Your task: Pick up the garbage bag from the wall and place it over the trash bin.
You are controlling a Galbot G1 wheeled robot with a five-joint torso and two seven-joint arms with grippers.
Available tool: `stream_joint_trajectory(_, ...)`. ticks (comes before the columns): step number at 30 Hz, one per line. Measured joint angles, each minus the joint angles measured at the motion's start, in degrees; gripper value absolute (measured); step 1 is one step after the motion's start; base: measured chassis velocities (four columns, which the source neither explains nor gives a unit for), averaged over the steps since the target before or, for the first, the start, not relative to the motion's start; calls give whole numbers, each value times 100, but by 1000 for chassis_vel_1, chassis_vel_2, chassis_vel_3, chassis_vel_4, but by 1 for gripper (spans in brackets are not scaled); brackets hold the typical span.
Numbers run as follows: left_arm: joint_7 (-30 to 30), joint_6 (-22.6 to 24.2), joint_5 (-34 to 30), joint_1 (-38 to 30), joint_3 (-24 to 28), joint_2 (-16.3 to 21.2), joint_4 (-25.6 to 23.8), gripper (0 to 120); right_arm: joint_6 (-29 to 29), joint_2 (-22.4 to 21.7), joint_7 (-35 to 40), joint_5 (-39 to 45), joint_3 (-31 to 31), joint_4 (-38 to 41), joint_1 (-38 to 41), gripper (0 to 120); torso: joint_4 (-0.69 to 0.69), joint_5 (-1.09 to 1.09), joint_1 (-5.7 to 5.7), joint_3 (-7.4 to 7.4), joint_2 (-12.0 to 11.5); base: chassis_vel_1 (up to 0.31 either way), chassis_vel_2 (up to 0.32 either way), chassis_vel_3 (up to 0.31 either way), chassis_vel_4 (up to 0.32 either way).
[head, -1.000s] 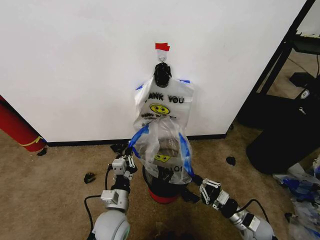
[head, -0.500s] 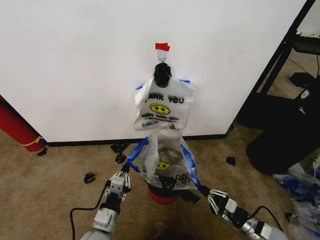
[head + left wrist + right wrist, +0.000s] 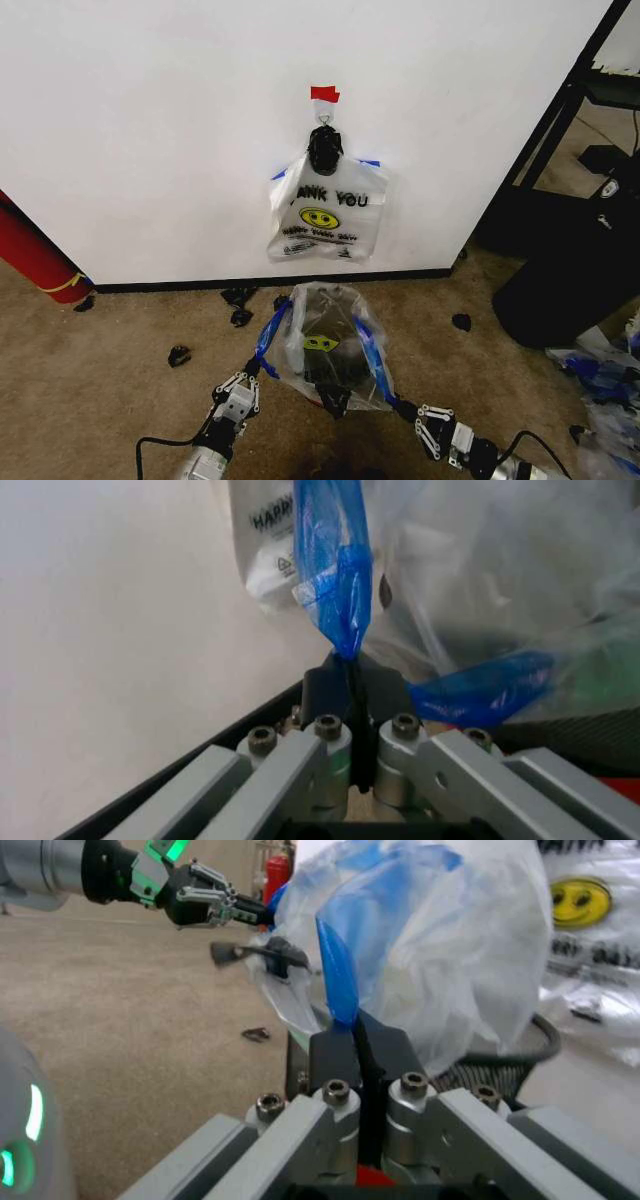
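The clear garbage bag [image 3: 325,345] with blue patches hangs spread between my two grippers, low over the trash bin [image 3: 331,373], which shows dark through the plastic. My left gripper [image 3: 250,372] is shut on the bag's blue edge [image 3: 335,577] on the left side. My right gripper [image 3: 403,408] is shut on the blue edge [image 3: 338,967] on the right side. In the right wrist view the bin's black mesh rim [image 3: 505,1056] sits under the bag [image 3: 440,945]. The wall [image 3: 150,120] stands behind, with red tape [image 3: 324,93] over the hook.
A white "THANK YOU" bag [image 3: 325,210] still hangs on the wall above the bin. Black scraps [image 3: 180,353] lie on the carpet. A red cylinder [image 3: 35,255] leans at the left. Black shelving [image 3: 560,130] and a large black bulk [image 3: 570,280] stand at the right.
Both grippers have moved down and toward me with the bag. The bag has dropped clear of the white bag and now covers the bin, hiding its red base.
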Motion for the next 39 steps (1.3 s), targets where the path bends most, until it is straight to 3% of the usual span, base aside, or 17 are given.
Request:
stream_joint_trajectory(8, 17, -86, 79, -422, 82, -188, 573, 0, 0, 264, 215, 408, -228, -712, 391, 0, 0, 0, 0, 0, 0, 0, 0, 0, 0)
stream_joint_trajectory(11, 30, -96, 88, -410, 93, -162, 586, 0, 0, 300, 132, 493, -255, -818, 427, 0, 1, 0, 0, 0, 0, 0, 0, 0, 0)
stream_joint_trajectory(20, 123, -71, 20, -221, 47, 112, 13, 0, -1, 166, -811, 1010, -224, -509, 247, 0, 0, 0, 0, 0, 0, 0, 0, 0, 0)
stream_joint_trajectory(26, 176, -88, 55, -232, 74, 294, 310, 0, 0, 87, -1199, 823, -107, -847, 331, 0, 0, 0, 0, 0, 0, 0, 0, 0, 0)
stream_joint_trajectory(32, 183, -152, 110, -352, 119, 273, 701, 0, 0, 124, -1163, 788, -102, -1133, 464, 0, 0, 0, 0, 0, 0, 0, 0, 0, 0)
stream_joint_trajectory(39, 178, -123, 58, -631, 120, 133, 976, 0, -1, 318, -522, 1237, -444, -1412, 713, 0, 0, 0, 0, 0, 0, 0, 0, 0, 0)
